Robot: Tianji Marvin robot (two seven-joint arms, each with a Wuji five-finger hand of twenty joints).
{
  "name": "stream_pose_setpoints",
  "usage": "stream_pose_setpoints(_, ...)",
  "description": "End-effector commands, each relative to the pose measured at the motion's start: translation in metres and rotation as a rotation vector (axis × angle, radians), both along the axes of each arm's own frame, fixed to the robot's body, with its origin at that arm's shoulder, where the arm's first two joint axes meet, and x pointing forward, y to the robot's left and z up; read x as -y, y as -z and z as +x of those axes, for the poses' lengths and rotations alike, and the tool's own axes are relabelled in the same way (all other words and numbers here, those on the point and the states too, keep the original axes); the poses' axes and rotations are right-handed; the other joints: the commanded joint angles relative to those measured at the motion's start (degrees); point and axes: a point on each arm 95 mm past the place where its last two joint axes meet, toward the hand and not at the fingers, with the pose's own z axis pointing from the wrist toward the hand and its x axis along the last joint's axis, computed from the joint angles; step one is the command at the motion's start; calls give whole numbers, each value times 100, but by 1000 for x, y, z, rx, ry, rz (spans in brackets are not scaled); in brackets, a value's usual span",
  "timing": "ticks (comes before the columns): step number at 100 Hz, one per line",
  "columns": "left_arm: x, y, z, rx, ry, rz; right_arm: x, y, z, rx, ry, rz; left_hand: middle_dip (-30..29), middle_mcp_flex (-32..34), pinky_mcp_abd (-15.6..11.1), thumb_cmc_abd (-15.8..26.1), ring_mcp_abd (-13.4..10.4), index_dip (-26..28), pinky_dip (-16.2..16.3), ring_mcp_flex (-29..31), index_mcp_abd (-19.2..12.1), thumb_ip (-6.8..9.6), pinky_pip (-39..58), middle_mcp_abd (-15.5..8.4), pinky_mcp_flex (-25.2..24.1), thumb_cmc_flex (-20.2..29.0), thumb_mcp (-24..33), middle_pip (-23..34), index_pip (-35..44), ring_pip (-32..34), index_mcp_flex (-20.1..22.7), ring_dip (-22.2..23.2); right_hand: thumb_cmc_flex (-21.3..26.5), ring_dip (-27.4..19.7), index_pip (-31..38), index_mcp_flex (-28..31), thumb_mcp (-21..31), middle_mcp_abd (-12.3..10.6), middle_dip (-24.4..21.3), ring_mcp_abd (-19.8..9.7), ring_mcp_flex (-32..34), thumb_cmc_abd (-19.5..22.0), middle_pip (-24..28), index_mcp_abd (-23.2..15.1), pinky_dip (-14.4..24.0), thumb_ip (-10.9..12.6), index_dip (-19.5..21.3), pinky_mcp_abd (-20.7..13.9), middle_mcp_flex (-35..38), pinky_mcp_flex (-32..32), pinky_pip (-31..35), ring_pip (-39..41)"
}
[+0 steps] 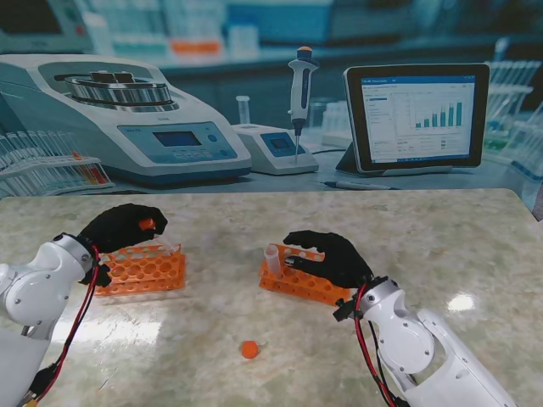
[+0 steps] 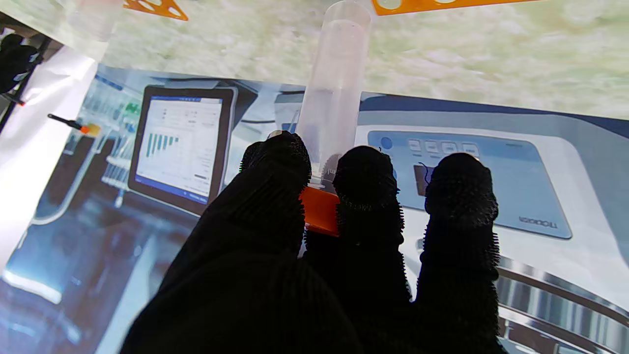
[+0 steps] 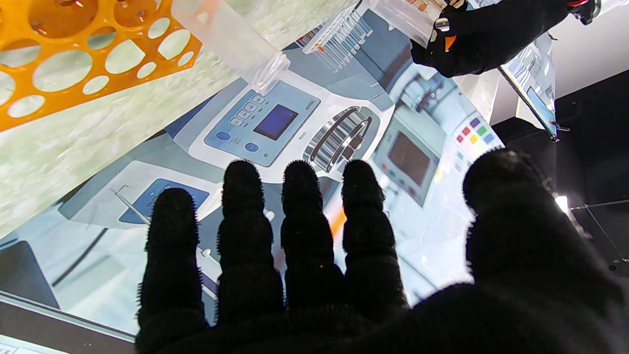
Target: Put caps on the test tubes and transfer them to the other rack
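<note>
My left hand (image 1: 123, 227) is shut on the orange cap (image 2: 319, 210) of a clear test tube (image 2: 334, 98), pinched between thumb and fingers. The tube points down toward the left orange rack (image 1: 140, 269), just above it. My right hand (image 1: 331, 257) hovers open over the right orange rack (image 1: 301, 275); its fingers (image 3: 300, 206) are spread with nothing between them. An uncapped clear tube (image 1: 273, 260) stands at that rack's left end, beside the right hand's fingertips; it leans out of the rack (image 3: 73, 59) in the right wrist view as a clear tube (image 3: 231, 39).
A loose orange cap (image 1: 249, 348) lies on the marble table (image 1: 441, 246) nearer to me, between the two arms. A printed lab backdrop (image 1: 271, 102) rises along the far edge of the table.
</note>
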Motion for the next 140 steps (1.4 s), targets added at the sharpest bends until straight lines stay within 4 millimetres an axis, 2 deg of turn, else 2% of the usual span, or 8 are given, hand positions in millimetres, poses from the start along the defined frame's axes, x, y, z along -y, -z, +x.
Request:
stream_pose_setpoints(1, -8, 4, 1, -10, -24, 7, -1, 5, -2, -16, 3, 1, 524, 1180, 138, 978, -259, 596, 325, 10, -9, 256, 56, -499, -42, 761, 1714, 2333, 1326, 152, 580, 108, 49, -66, 53, -85, -58, -37, -8, -40, -90, 174, 45, 16, -93, 145, 7, 57, -34, -39, 29, 25)
stream_pose_setpoints(31, -27, 15, 6, -22, -67, 90, 0, 6, -1, -19, 3, 1, 544, 1182, 152, 973, -248, 588, 353, -1, -13, 247, 60, -497, -71, 761, 1725, 2326, 1321, 159, 585, 119, 59, -66, 55, -78, -62, -44, -10, -45, -86, 181, 40, 16, -92, 148, 10, 55, -46, -37, 28, 27)
stream_pose_setpoints(86, -49, 35, 13, -36, -144, 122, 1, 7, 0, -20, 5, 1, 579, 1179, 196, 956, -207, 578, 384, -14, 23, 231, 64, -467, -106, 761, 1761, 2327, 1331, 172, 597, 135, 60, -67, 55, -76, -74, -38, -10, -42, -91, 187, 42, 15, -86, 149, 12, 65, -37, -34, 35, 24)
stream_pose_setpoints(109, -55, 41, 16, -45, -173, 111, 2, 7, 0, -19, 5, -1, 586, 1180, 208, 952, -190, 573, 394, -15, 29, 228, 74, -461, -112, 761, 1772, 2327, 1335, 181, 596, 141, 62, -67, 57, -69, -78, -39, -10, -39, -90, 193, 44, 19, -86, 149, 13, 59, -35, -32, 35, 26)
stream_pose_setpoints(140, -52, 35, 9, -81, -156, 107, 1, 8, 0, -23, 6, 1, 590, 1163, 208, 951, -190, 560, 399, -27, 35, 224, 73, -464, -123, 761, 1758, 2307, 1320, 176, 579, 141, 62, -70, 54, -77, -89, -31, -12, -33, -101, 207, 38, 16, -85, 148, 12, 60, -46, -32, 35, 20)
